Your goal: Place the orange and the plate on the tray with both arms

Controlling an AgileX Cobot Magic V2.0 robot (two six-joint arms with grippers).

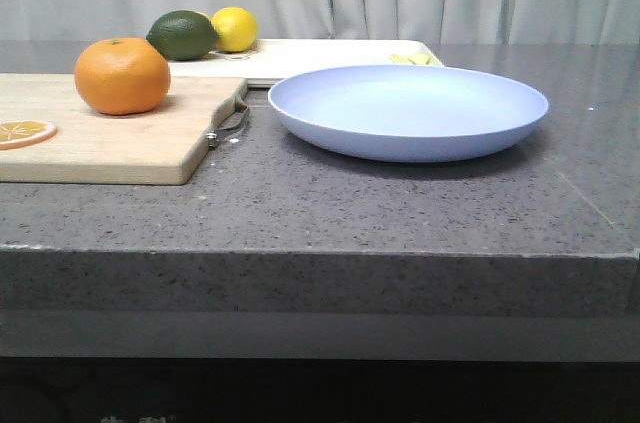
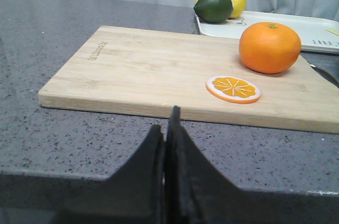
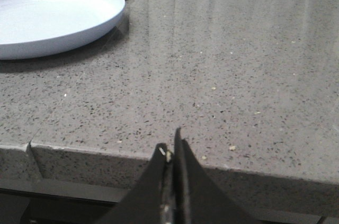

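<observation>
The orange [image 1: 122, 75] sits on a wooden cutting board [image 1: 120, 138] at the left; it also shows in the left wrist view [image 2: 269, 47]. The lavender-blue plate [image 1: 408, 111] lies on the counter at the middle right, and in the right wrist view [image 3: 53, 17]. The cream-white tray [image 1: 320, 55] lies behind both, and its corner shows in the left wrist view [image 2: 312, 33]. My left gripper [image 2: 167, 128] is shut and empty, at the counter's front edge, short of the board. My right gripper [image 3: 172, 147] is shut and empty, at the front edge, to the right of the plate. Neither gripper shows in the front view.
A dark green lime [image 1: 183, 34] and a yellow lemon [image 1: 235, 28] rest on the tray's left end. A dried orange slice [image 2: 233, 88] lies on the board near the orange. The board has a metal handle [image 1: 230, 123] facing the plate. A curtain hangs behind the counter.
</observation>
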